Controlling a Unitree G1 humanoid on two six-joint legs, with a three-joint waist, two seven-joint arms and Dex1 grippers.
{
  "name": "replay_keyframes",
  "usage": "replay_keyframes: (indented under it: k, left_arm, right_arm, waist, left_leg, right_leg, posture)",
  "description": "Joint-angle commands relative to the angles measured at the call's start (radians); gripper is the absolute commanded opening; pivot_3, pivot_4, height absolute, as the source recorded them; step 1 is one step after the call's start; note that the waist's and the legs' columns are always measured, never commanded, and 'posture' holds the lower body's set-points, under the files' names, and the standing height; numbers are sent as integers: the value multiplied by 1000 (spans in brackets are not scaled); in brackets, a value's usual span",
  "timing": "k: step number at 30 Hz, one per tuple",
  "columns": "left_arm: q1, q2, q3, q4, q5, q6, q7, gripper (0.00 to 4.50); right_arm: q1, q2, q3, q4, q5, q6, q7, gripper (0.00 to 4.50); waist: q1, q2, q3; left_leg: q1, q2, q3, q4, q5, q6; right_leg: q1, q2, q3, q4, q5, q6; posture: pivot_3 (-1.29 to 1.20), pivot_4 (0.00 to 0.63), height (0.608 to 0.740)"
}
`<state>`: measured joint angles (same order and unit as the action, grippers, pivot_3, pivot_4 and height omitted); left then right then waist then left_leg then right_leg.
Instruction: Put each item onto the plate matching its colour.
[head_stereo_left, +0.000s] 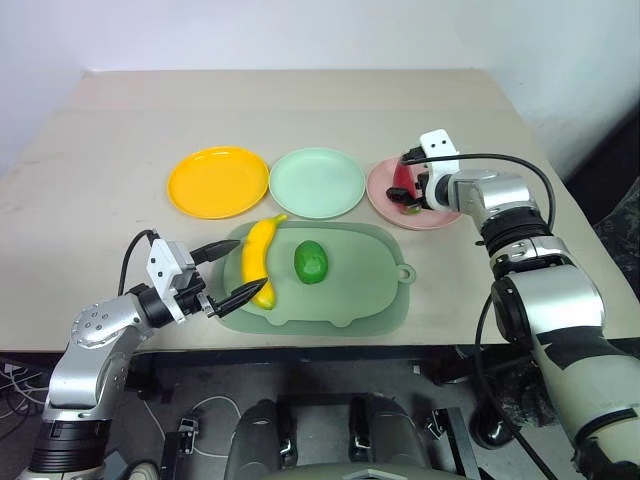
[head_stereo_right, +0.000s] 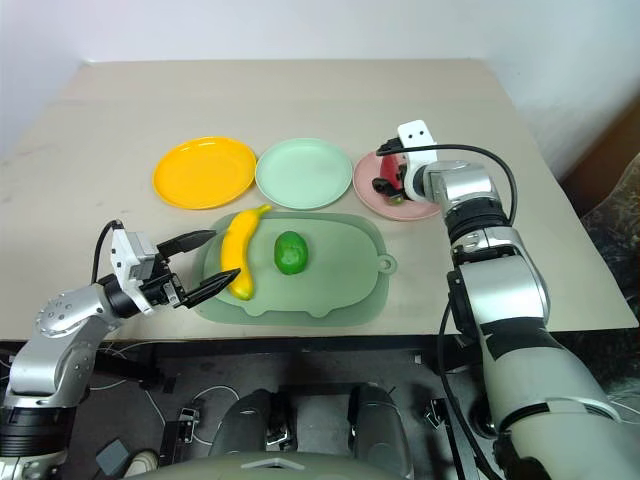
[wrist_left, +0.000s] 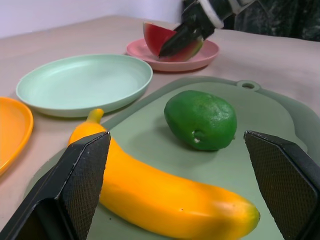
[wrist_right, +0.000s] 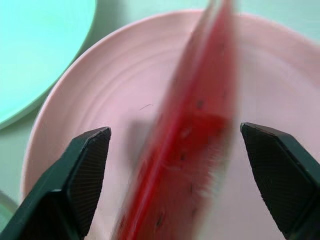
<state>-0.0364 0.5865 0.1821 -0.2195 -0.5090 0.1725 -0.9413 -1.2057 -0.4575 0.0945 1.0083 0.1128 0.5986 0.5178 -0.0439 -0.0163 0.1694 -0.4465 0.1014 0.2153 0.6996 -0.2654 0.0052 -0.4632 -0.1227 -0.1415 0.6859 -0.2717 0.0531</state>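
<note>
While my left tool hangs level at the near left edge of the bench, its two black fingers stand wide apart with nothing between them, one tip just beside the near end of the yellow banana. That banana lies on the pale green tray, its far tip reaching over the tray's rim toward the plates. Just right of it on the same tray sits the dark-green fruit, apart from the banana. Beyond the tray three plates stand in a row: the yellow-orange plate at the left, the mint green plate in the middle, the pink plate at the right. My right tool tilts down over the pink plate, fingers spread wide, and the watermelon wedge stands between them on the plate, touched by neither.
</note>
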Motion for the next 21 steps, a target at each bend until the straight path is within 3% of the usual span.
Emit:
replay_keyframes:
  k: [1, 7, 14, 21]
  left_arm:
    - [-5, 21, 45, -44, -44, 15, 0, 4500]
    - [-34, 36, 47, -13, -46, 15, -16, 4500]
    - [-80, 38, 68, 12, -95, 45, -28, 4500]
    - [-94, 62, 69, 25, -102, 66, -47, 4500]
  right_arm:
    - [13, -89, -51, -221, 23, 85, 63, 4460]
    - [209, -135, -115, -720, 108, 284, 90, 4460]
    - [417, -72, -236, -1230, 380, 500, 136, 4460]
    - [564, 48, -242, -1361, 505, 606, 61, 4460]
  waist:
    - [1, 1, 0]
    - [-2, 1, 0]
    - [2, 0, 0]
    - [5, 0, 0]
  left_leg:
    - [0, 0, 0, 0, 0, 0]
    - [1, 0, -1, 0, 0, 0]
    - [1, 0, -1, -1, 0, 0]
    - [2, 0, -2, 0, 0, 0]
  right_leg:
    - [0, 0, 0, 0, 0, 0]
    - [1, 0, 0, 0, 0, 0]
    - [1, 0, 0, -1, 0, 0]
    - [3, 0, -1, -1, 0, 0]
  posture:
    - [0, 150, 695]
    - [0, 150, 695]
    - [0, 150, 695]
    - [0, 150, 695]
